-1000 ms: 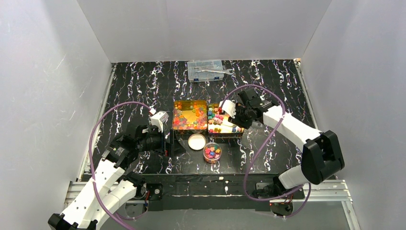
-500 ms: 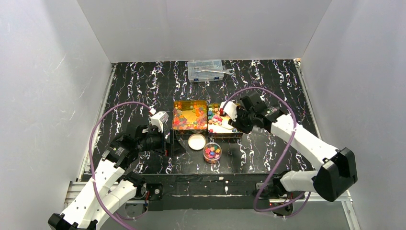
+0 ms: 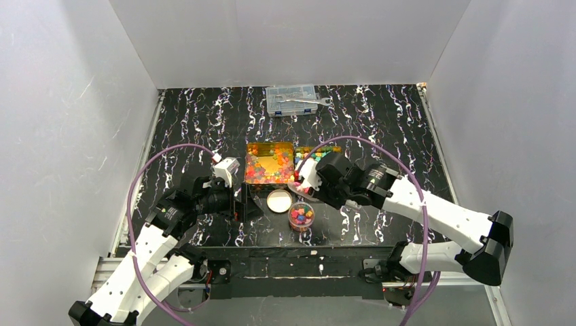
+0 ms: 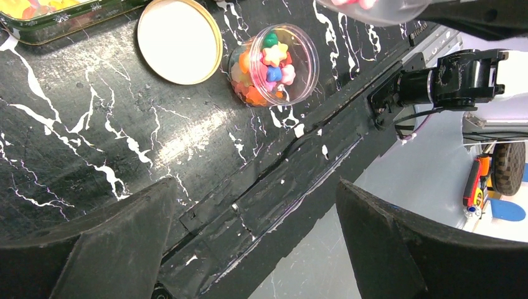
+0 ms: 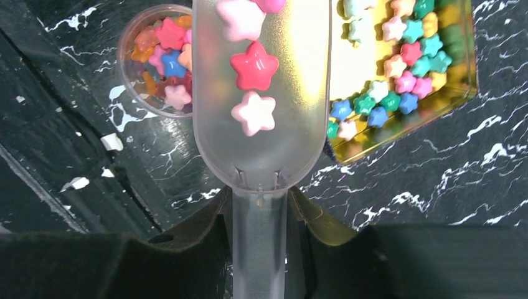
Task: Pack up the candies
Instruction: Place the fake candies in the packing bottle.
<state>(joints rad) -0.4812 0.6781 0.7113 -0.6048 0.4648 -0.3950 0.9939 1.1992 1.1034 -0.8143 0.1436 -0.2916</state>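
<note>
Translucent plastic scoop (image 5: 260,124): the right claw (image 5: 260,215) is gripping its handle, jaws closed on it, at bottom centre of the right wrist frame. Pink and red star-shaped candies (image 5: 254,65) are lying in the scoop bowl just ahead of the claw, upper centre. More are sitting in the small clear round jar (image 5: 127,81), upper left, and in the gold rectangular tin (image 5: 352,68), upper right. The left claw (image 4: 255,249) is hanging with jaws spread wide, well apart from the jar and the round white lid (image 4: 179,40) at the top of its frame.
</note>
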